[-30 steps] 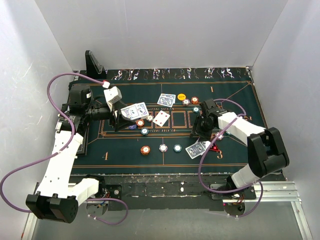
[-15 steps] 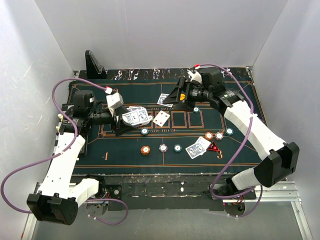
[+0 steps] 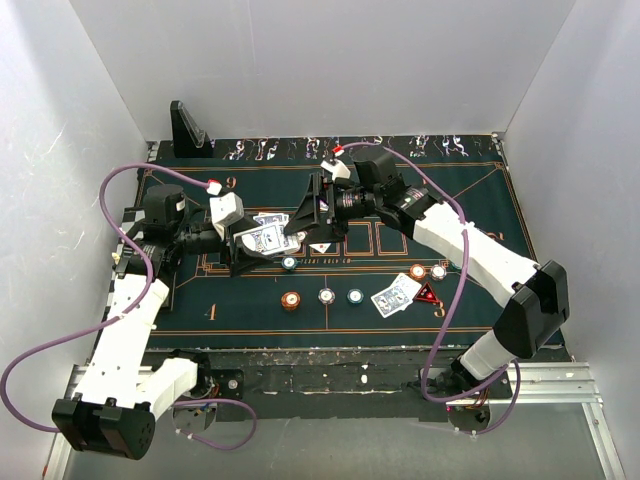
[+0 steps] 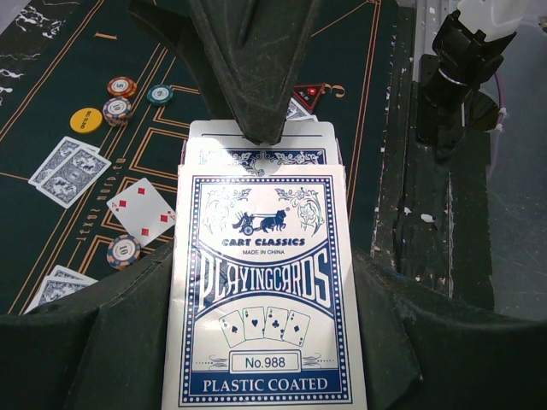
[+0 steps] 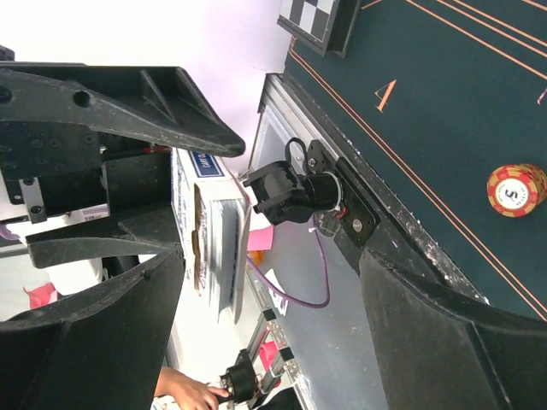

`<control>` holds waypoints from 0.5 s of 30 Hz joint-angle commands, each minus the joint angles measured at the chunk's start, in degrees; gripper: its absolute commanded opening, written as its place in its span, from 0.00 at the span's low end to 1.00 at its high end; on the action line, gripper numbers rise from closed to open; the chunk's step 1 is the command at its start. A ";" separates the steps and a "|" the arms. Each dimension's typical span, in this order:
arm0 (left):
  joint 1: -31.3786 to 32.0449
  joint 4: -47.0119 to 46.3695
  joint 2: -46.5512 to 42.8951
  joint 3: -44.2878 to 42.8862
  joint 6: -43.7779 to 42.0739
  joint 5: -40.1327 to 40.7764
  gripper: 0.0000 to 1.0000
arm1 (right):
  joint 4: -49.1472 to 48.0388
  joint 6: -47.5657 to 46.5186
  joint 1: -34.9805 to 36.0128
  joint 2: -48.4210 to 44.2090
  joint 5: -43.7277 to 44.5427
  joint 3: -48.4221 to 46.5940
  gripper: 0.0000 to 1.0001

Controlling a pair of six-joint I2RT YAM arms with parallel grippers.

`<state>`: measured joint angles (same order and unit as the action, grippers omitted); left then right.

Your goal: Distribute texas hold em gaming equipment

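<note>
My left gripper (image 3: 252,246) is shut on a blue-and-white pack of playing cards (image 4: 261,290), held above the left-centre of the mat. My right gripper (image 3: 313,214) stands open just right of the pack, one finger over the pack's far end (image 4: 252,68). In the right wrist view the pack (image 5: 214,248) shows edge-on ahead of the open jaws. Blue-backed cards (image 3: 395,297) lie by the red triangular marker (image 3: 427,294). Orange (image 3: 291,300), white (image 3: 326,295) and teal (image 3: 354,295) chips lie in a row. More cards (image 4: 68,171), a face-up diamond card (image 4: 141,209) and a yellow disc (image 4: 85,120) lie on the mat.
The dark green mat (image 3: 240,320) covers the table between white walls. A black stand (image 3: 188,128) sits at the back left corner. The chequered board (image 5: 320,21) shows in the right wrist view. Purple cables (image 3: 130,170) loop off both arms.
My right arm swung from the right side of the mat across to the pack, its jaws opening wider. My left gripper stayed in about the same place with the pack.
</note>
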<state>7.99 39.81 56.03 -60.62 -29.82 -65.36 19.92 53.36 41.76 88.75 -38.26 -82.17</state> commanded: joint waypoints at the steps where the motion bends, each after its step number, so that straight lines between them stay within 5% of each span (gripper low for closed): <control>1: 0.19 -1.84 -0.66 0.59 -0.41 -2.05 0.00 | -5.42 2.27 0.43 -1.83 -1.47 0.16 0.90; 15: 0.36 -1.49 0.66 -0.02 -0.06 -1.18 0.00 | -12.87 6.65 0.34 -2.00 -1.64 1.40 0.92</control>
<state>8.01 38.92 56.10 -60.36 -29.78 -65.52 15.51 56.64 42.06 87.70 -37.76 -80.20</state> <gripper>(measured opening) 0.650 0.915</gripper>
